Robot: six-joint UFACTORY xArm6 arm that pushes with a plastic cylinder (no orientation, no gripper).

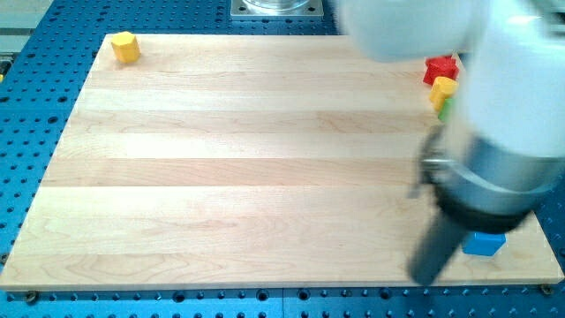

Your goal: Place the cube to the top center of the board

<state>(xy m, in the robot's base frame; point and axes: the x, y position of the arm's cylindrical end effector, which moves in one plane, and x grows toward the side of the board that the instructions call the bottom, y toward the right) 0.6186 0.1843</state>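
Observation:
A blue cube (487, 244) sits at the board's bottom right corner, its top hidden by my arm. My dark rod slants down to the view's left, and my tip (425, 281) is near the board's bottom edge, a short way left of the blue cube and slightly below it. I cannot tell whether the rod touches the cube. The wooden board (247, 159) fills most of the view.
A yellow hexagonal block (126, 47) sits at the board's top left corner. At the top right, a red star-shaped block (440, 68), a yellow block (442, 88) and a sliver of a green block (444, 109) are clustered, partly hidden by my large blurred arm.

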